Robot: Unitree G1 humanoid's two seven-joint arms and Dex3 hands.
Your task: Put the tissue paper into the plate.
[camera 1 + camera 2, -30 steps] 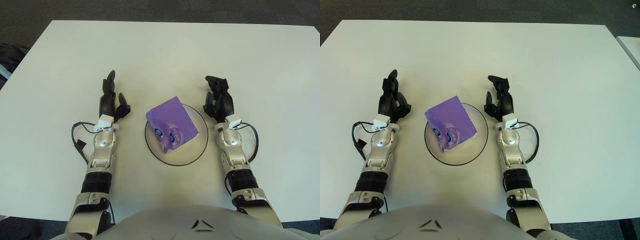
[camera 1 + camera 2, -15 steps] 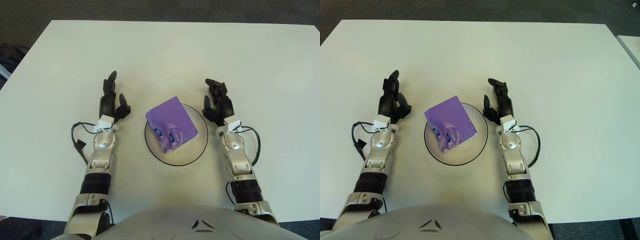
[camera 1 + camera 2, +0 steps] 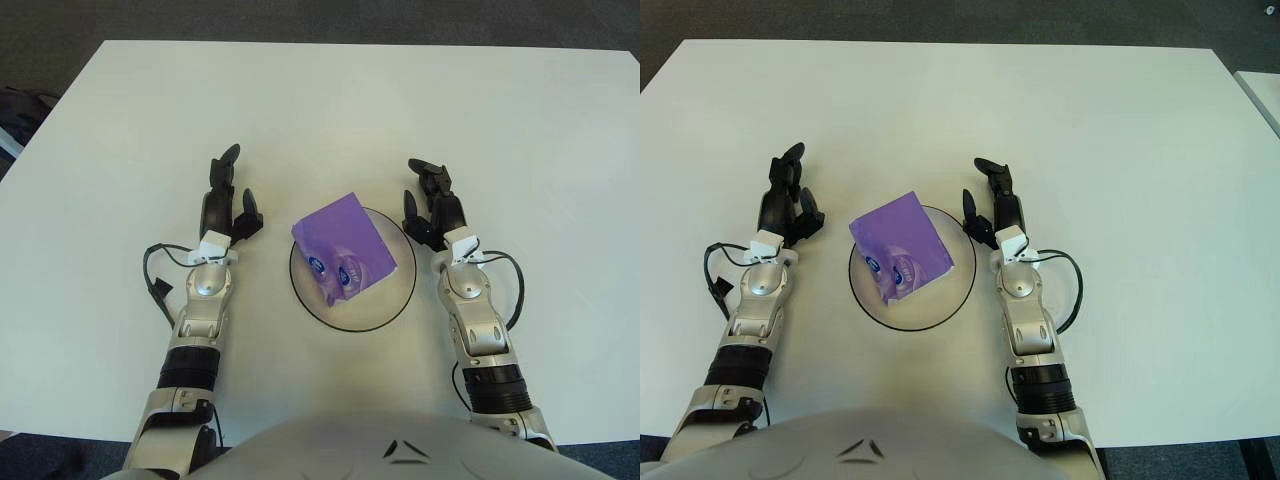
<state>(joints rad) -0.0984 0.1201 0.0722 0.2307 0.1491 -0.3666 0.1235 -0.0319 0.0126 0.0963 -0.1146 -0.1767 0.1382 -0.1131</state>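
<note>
Fingers spread beside plate holding tissue pack.

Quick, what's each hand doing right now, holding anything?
Left hand: open, holding nothing.
Right hand: open, holding nothing, beside the plate.

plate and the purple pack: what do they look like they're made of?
Plate: looks like clear glass or clear plastic, as the white table shows through it and only a dark rim outlines it. Tissue pack: seems a soft glossy plastic film wrapper, purple, with a printed label and creases.
</note>
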